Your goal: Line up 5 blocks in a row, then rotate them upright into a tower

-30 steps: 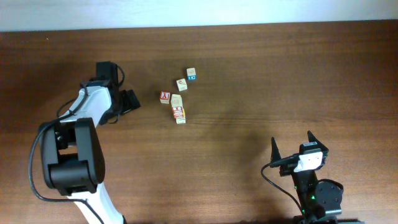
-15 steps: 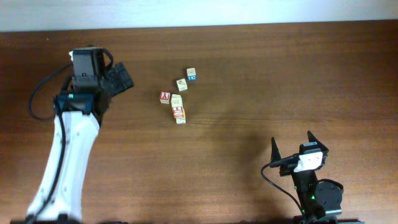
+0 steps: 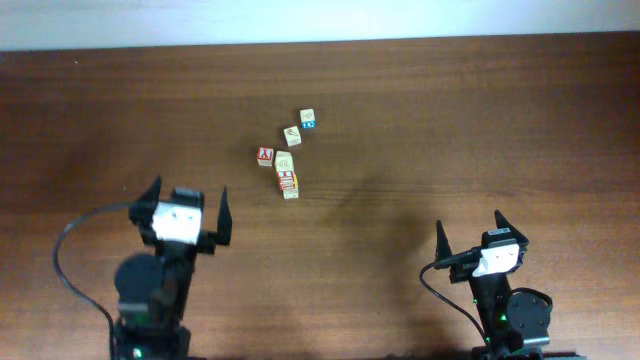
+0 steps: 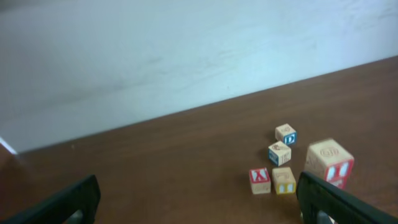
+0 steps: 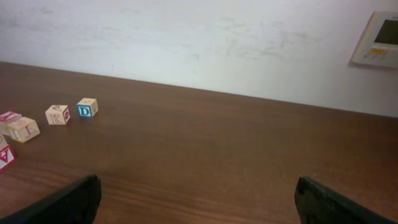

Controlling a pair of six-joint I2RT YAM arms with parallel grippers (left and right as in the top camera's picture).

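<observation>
Several small light-wood blocks lie in a loose cluster mid-table. A blue-marked cube (image 3: 307, 119) is farthest back. Nearer are a tilted cube (image 3: 292, 135), a red-marked cube (image 3: 265, 156), a yellow-marked cube (image 3: 284, 161) and a red-marked block (image 3: 288, 184). In the left wrist view the red block (image 4: 329, 160) stands nearest, with the red-marked cube (image 4: 260, 180) and the yellow cube (image 4: 284, 180) beside it. My left gripper (image 3: 188, 192) is open and empty, near and left of the cluster. My right gripper (image 3: 470, 222) is open and empty, far to the right.
The brown wooden table (image 3: 450, 120) runs back to a white wall (image 5: 205, 37). A wall panel (image 5: 379, 38) hangs at the upper right in the right wrist view. Both arm bases stand at the near edge.
The left arm has risen and turned, and its open gripper now faces the far wall. The right arm and the blocks have not moved.
</observation>
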